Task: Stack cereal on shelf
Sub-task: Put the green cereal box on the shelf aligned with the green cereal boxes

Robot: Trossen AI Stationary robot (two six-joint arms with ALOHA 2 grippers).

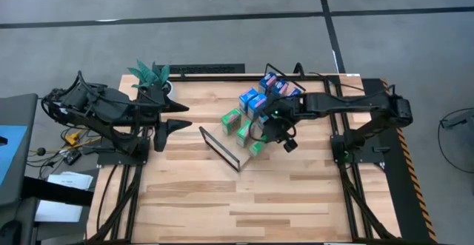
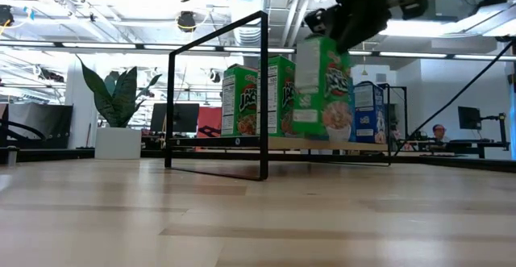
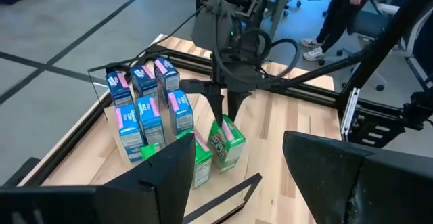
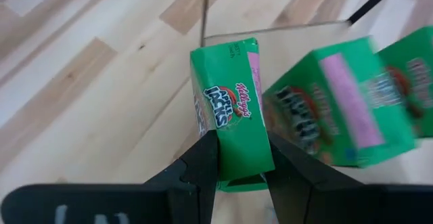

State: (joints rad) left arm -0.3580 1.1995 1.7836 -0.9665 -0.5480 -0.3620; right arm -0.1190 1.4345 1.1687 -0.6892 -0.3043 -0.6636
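I have the right tool (image 4: 242, 158) clamped on a green Apple Jacks box (image 4: 230, 109) lifted over the shelf (image 1: 222, 146) beside two green boxes (image 1: 231, 121), so next I lower it upright alongside them and release; left tool (image 1: 178, 116), half-parted and empty, waits well apart.

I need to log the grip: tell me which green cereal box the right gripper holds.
The green box pinched between the right gripper's fingers, raised above the shelf at its near end. The other green boxes stand untouched on the board.
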